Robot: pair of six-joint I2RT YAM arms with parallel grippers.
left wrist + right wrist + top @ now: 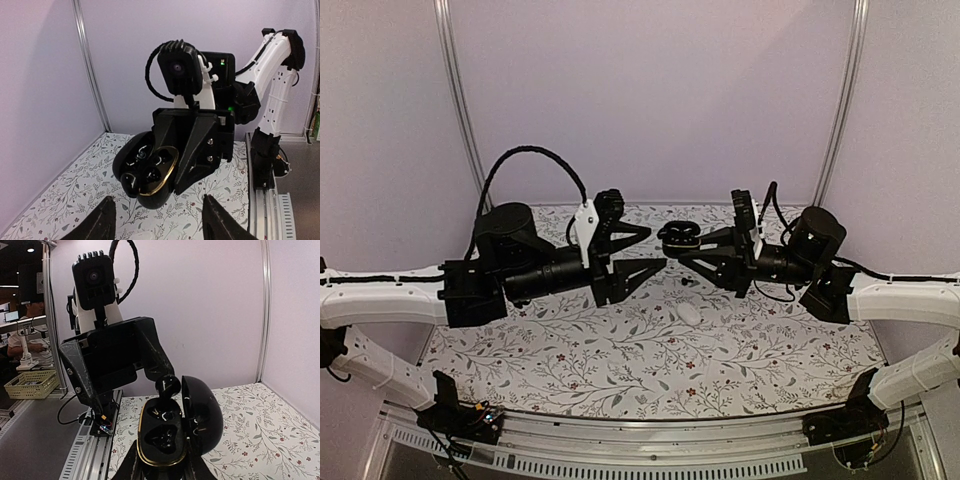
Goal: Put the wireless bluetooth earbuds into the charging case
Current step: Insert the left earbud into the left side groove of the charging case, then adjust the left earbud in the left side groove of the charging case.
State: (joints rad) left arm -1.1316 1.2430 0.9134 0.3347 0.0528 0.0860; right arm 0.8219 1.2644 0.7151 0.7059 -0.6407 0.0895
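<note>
Logging from the left gripper [157,200] outward. Risk: its far finger sits just beside an earbud [167,385] standing proud of the upper well; a brush could tip it out. Jaws spread, gripping nothing I can see. Right gripper [162,467]: clamped on the open charging case [202,415], held above the table [570,350]. Tiny dark piece [688,283] lying below on it, perhaps the second earbud.

White arm links [380,303], black joints [510,232], black left pincer [658,248], braided black cable [535,152]
</note>
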